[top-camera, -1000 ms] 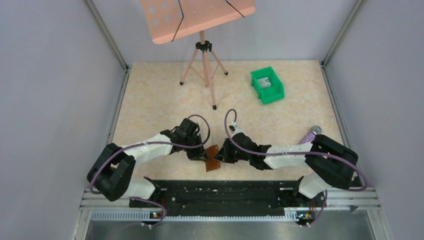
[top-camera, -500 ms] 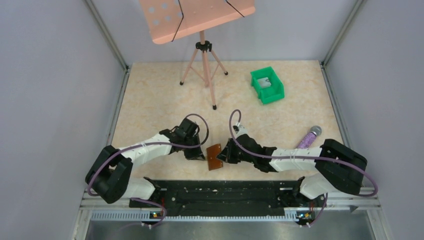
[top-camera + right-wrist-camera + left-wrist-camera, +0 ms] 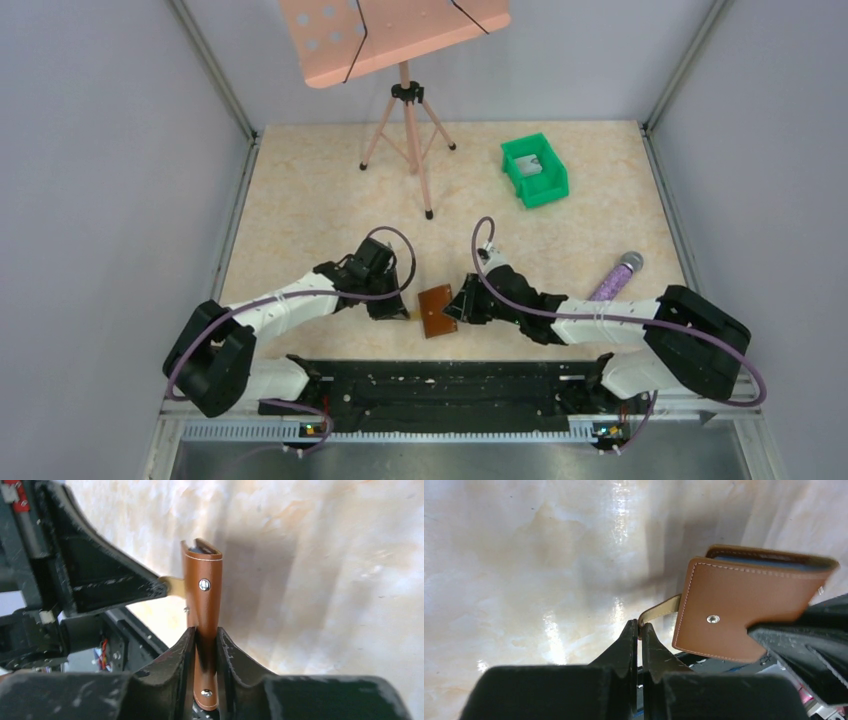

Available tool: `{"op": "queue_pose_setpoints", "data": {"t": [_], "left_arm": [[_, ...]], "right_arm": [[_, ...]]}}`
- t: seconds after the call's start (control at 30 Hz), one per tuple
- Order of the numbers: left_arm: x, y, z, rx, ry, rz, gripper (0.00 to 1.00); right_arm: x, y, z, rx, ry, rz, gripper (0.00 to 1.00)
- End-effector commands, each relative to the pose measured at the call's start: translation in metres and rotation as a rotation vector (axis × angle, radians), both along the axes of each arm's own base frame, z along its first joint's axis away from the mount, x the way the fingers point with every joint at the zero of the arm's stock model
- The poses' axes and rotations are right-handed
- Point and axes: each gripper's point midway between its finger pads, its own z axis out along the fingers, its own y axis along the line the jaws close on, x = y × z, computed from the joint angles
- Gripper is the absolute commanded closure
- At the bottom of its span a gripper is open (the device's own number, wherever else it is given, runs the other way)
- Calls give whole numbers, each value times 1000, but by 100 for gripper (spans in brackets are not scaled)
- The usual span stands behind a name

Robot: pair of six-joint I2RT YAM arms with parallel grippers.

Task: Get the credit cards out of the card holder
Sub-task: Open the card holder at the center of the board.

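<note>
- Left jaws are pinched shut on the side tab (image 3: 659,615); right jaws clamp the closed card holder (image 3: 435,312), held between the arms near the table's (image 3: 300,200) front edge.
- Pull the tab steadily away while the right grip holds firm; no cards show.
- Glossy marbled table, grey walls, green bin (image 3: 535,170) far right.

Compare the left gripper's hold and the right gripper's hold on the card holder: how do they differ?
The left gripper pinches only the thin side tab, jaws nearly touching; the right gripper clamps the folded body of the card holder, jaws wider apart. In the top view the left gripper reaches from the holder's left, the right gripper from its right. Both grip the same card holder.
</note>
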Motion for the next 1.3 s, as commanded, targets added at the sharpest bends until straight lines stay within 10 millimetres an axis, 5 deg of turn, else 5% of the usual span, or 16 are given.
{"op": "queue_pose_setpoints", "data": {"t": [0.0, 0.33, 0.77, 1.27], "left_arm": [[-4, -3, 6, -73, -24, 11, 100], [-14, -21, 11, -228, 3, 24, 100], [-18, -19, 16, -277, -4, 86, 100], [-19, -11, 12, -246, -16, 106, 100]], "right_arm": [[17, -19, 6, -81, -60, -34, 74], [15, -15, 27, -182, -103, -51, 45], [-4, 19, -8, -497, -220, -30, 28], [-9, 16, -26, -750, -350, -39, 25]]}}
